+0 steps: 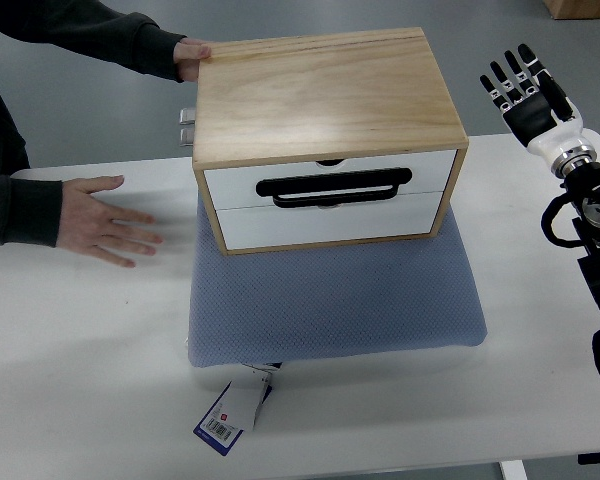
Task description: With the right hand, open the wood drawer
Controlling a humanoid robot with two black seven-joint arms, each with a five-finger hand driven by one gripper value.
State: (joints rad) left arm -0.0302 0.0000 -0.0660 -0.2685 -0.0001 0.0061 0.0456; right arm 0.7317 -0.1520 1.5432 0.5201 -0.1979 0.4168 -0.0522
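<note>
A wooden drawer box (325, 100) with white drawer fronts stands on a blue-grey cushion (335, 295) in the middle of the white table (80, 350). Its upper drawer front carries a black handle (332, 187) and looks shut. My right hand (525, 85) is raised to the right of the box, apart from it, with its black fingers (510, 75) spread straight and holding nothing. My left hand is not in view.
A person's hand (192, 57) holds the box's far left corner. The person's other hand (100, 220) lies flat on the table left of the box. A paper tag (232, 412) hangs from the cushion's near edge.
</note>
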